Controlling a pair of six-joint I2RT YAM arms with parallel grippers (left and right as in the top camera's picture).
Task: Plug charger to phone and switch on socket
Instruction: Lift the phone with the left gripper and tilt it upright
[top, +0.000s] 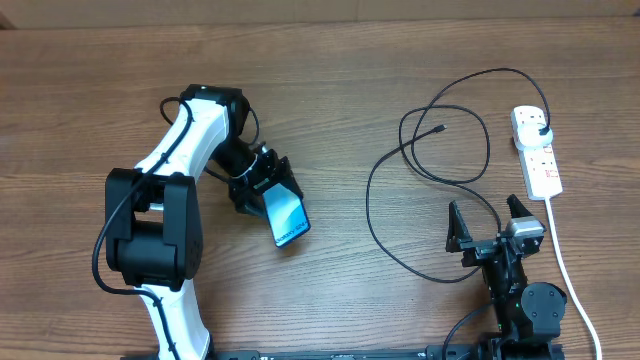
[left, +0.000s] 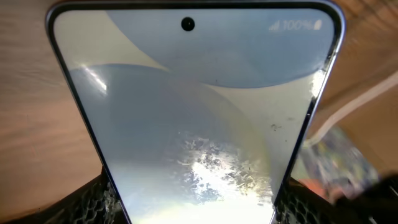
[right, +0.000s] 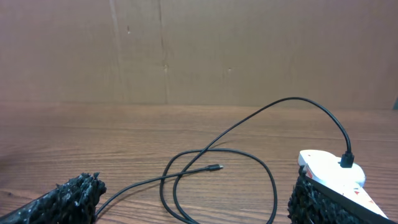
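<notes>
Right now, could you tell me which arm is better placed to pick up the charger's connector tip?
Right: the right gripper, open, faces the connector tip; the left gripper is shut on the phone.

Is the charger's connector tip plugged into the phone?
No, the connector tip lies loose on the table, apart from the phone.

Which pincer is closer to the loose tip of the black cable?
Right. The right pincer sits open a short way from the cable tip; the left pincer, holding the phone, is much farther off on the other side.
</notes>
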